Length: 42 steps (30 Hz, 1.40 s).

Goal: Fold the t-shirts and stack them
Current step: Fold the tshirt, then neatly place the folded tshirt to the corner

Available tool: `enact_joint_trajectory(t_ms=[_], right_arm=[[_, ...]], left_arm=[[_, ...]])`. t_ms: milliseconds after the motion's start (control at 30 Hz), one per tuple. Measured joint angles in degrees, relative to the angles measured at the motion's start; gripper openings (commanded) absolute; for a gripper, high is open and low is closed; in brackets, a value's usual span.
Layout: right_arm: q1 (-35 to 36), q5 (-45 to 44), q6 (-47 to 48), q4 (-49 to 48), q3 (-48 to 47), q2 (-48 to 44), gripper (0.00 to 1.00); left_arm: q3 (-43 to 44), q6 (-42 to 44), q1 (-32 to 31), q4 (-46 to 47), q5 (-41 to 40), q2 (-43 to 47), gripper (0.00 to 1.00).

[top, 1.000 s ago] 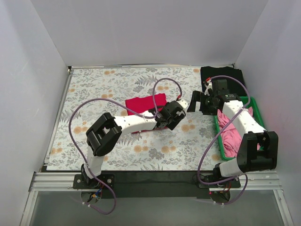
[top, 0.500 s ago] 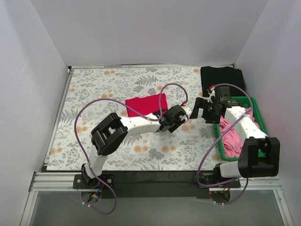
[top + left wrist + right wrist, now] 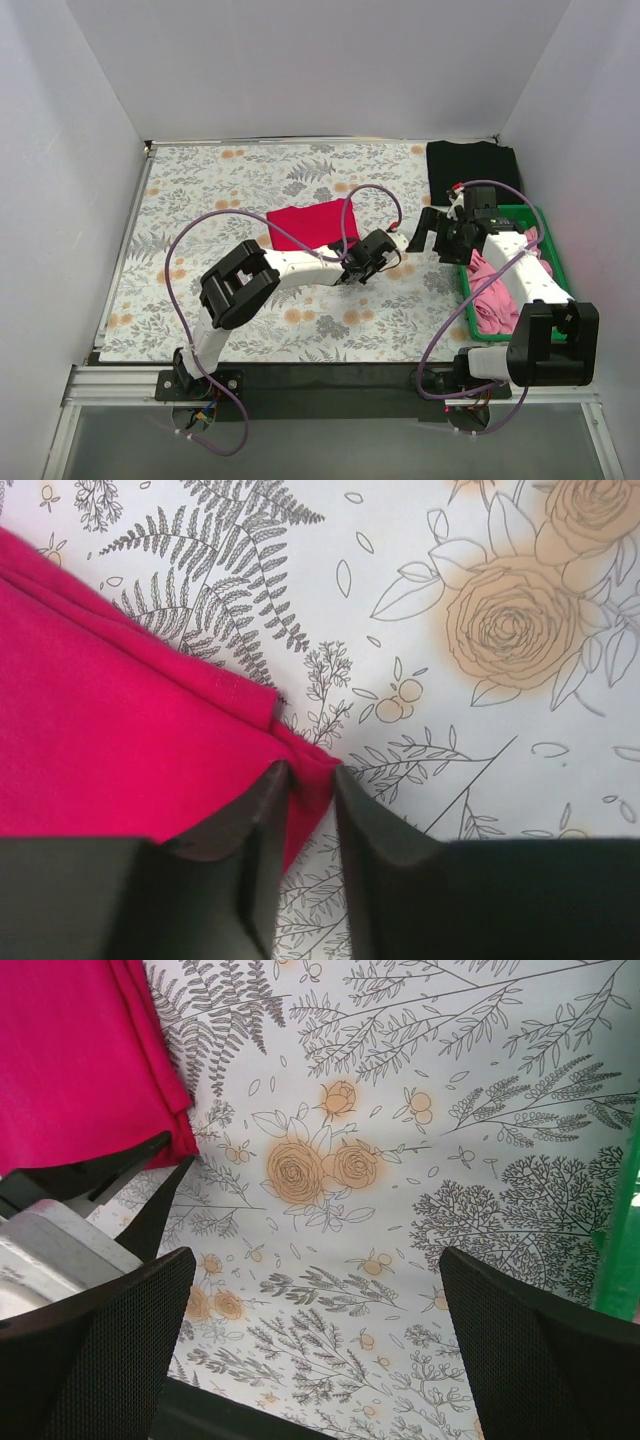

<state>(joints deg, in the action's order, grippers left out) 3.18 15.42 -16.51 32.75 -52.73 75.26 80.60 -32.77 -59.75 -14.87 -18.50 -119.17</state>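
Left wrist view has the left tool (image 3: 310,815) pinching a corner of the crimson t-shirt (image 3: 110,730) lying leftward, right tool (image 3: 317,1260) wide.

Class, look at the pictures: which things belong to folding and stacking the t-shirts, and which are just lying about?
Part of the job: red t-shirt, corner pinched by the left gripper; black t-shirt; pink t-shirts; right gripper, jaws open.

Just lying about: green bin holding the pink t-shirts; floral tablecloth.
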Motion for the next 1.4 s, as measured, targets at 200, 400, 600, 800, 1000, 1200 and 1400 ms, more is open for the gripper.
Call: enact_joint_trajectory(t_ms=[200, 400, 600, 800, 1000, 1200, 1400], right_arm=[[-0.17, 2.99, -1.51, -2.78, 0.44, 0.35, 0.98], [-0.33, 8.52, -7.61, -11.13, 3.93, 3.02, 0.95], [-0.11, 13.55, -15.43, -24.2, 9.16, 8.92, 0.95], [2.89, 15.13, -22.97, -37.29, 10.1, 16.13, 0.95], [7.52, 17.94, -29.38, -47.04, 6.23, 25.22, 0.93], [13.09, 18.78, -34.42, -54.36, 3.39, 30.58, 0.91], [16.5, 19.67, -37.77, -58.31, 1.44, 33.99, 0.86]], left_arm=[[-0.79, -1.16, 0.0, 0.52, -1.42, 0.07, 0.0], [-3.87, -4.7, 0.04, 0.11, -1.62, 2.91, 0.0], [-6.82, -8.39, 0.72, -1.03, -1.22, 7.61, 0.0], [-7.23, -10.99, 1.64, -0.98, -0.52, 10.32, 0.0], [-7.72, -12.41, 2.16, -0.98, -0.52, 11.85, 0.0], [-7.72, -13.79, 2.6, -0.98, -0.52, 12.66, 0.0], [-7.8, -16.0, 2.84, -0.92, -0.59, 13.49, 0.0]])
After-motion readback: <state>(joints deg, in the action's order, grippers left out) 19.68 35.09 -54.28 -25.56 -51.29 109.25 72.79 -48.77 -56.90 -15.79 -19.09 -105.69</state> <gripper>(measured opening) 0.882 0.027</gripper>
